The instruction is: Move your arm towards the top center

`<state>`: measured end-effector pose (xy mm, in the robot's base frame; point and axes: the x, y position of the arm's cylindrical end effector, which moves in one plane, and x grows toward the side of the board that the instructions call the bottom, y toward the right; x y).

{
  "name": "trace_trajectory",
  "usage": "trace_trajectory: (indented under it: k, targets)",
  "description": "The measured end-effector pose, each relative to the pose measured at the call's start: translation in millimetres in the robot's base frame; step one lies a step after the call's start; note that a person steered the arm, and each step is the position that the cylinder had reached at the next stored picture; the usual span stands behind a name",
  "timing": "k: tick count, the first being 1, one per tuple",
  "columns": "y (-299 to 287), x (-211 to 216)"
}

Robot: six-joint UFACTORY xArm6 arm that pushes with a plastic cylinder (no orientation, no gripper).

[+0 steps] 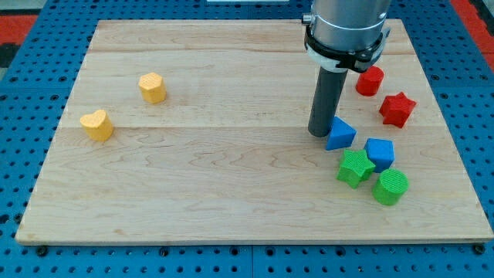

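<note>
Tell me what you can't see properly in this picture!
- Arm, camera view: its upper part is cut off by the view's top edge.
- Red cylinder: its upper left is hidden behind the arm.
- My tip: whether it touches the blue triangle block cannot be told; they look very close.
- No claw appears anywhere.

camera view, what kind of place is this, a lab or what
Probably a robotics lab bench. A wooden board sits on a blue perforated surface, my tip rests beside a blue triangular block, and small coloured test blocks lie scattered about.
</note>
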<state>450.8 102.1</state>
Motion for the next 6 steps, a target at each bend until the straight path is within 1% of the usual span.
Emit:
trace_trajectory:
  k: [1, 2, 4, 5, 6]
  targets:
    - [-15.0, -25.5]
    - [-28.2, -82.4]
    - [-28.6, -166.2]
    - [-28.7, -190.8]
    - [-28.4, -191.1]
